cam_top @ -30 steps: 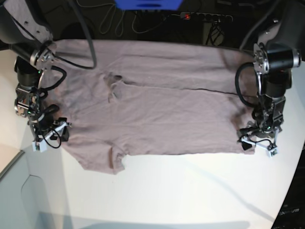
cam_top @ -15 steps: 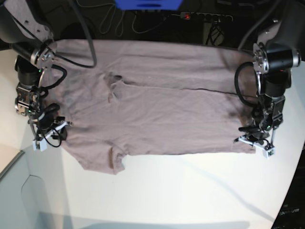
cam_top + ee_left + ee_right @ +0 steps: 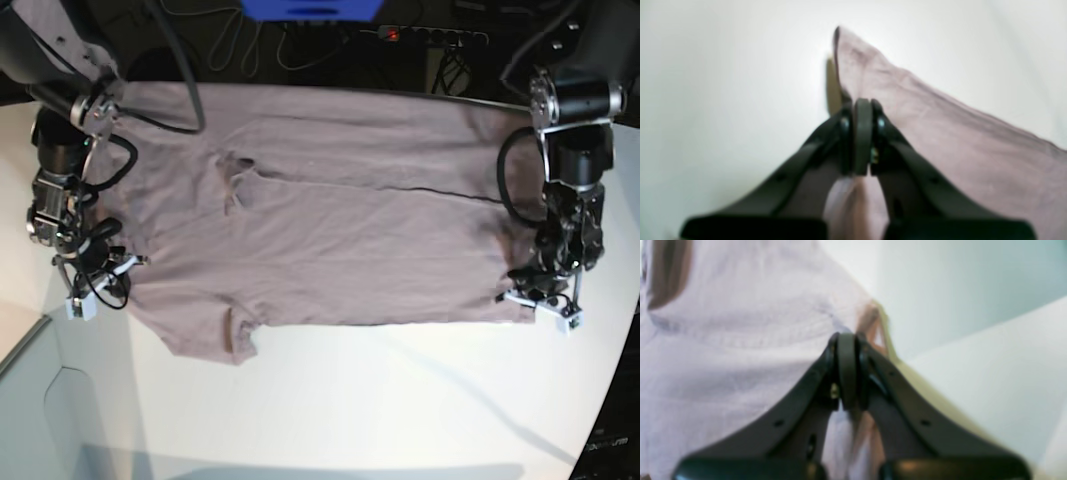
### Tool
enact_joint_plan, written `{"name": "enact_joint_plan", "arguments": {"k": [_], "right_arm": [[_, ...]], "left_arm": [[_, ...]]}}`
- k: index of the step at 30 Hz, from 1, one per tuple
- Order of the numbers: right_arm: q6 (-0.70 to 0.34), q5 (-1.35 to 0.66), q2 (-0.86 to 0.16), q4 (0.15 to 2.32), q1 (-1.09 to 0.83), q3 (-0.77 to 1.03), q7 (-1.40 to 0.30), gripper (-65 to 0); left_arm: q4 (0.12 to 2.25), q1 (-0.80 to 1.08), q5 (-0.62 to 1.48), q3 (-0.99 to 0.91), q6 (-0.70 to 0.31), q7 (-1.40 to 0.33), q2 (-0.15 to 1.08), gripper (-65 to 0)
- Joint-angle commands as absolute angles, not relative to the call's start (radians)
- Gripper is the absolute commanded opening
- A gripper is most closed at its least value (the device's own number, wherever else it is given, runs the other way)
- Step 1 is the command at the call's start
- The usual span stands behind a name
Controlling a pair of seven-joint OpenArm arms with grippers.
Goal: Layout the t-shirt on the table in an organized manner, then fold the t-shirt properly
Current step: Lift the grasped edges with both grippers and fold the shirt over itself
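Observation:
The mauve t-shirt (image 3: 340, 220) lies spread sideways across the white table (image 3: 380, 400), with its neckline toward the left of the base view and its hem toward the right. My left gripper (image 3: 537, 300) is shut on the hem's near corner. In the left wrist view its fingers (image 3: 863, 113) are pressed together on the t-shirt (image 3: 957, 143), and a fabric point rises beyond them. My right gripper (image 3: 98, 285) is shut on the shoulder-side edge. In the right wrist view the gripper (image 3: 846, 350) pinches the t-shirt (image 3: 723, 340) at its border.
A power strip (image 3: 430, 35) with cables and a blue object (image 3: 310, 8) sit beyond the table's far edge. The table's curved near-left edge (image 3: 55, 335) runs just below my right gripper. A cable loop (image 3: 515, 180) hangs from the left arm over the shirt.
Both grippers have closed on the shirt's near edges, the left one first. The cloth at both grips has pulled up slightly, and the near sleeve has shifted a little.

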State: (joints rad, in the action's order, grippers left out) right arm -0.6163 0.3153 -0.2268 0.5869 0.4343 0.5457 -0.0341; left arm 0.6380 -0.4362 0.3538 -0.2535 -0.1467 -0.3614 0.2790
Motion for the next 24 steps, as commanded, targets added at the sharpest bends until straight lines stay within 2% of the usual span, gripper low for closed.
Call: {"name": "enact_joint_plan", "arguments": {"k": [1,7,15,18,24], "right_arm": [[-0.610,0.303,-0.236,0.630,0.452,0.545,-0.010,-65.0],[-0.613,0.303,-0.206,0.788,0.400,0.552,-0.068,-65.0],[-0.615,0.302,-0.150,1.092,0.232,0.549,-0.084,-65.0],[-0.615,0.298,-0.127,1.165,0.174,0.552,-0.084,-65.0],[-0.615,0.266,-0.094,1.311,0.038,0.553,-0.084,-65.0]], "left_arm": [[0.693,-0.447,0.371,-0.255,-0.151,-0.357,0.288,-65.0],[0.825,-0.361,0.438,-0.255,-0.151,-0.410,0.292,-65.0],[0.964,-0.265,0.492,-0.255,-0.151,-0.414,0.297,-65.0],[1.020,-0.252,0.492,-0.259,-0.151,-0.463,0.308,-65.0],[1.104,-0.202,0.492,-0.386,-0.159,-0.553,0.298,-65.0]]}}
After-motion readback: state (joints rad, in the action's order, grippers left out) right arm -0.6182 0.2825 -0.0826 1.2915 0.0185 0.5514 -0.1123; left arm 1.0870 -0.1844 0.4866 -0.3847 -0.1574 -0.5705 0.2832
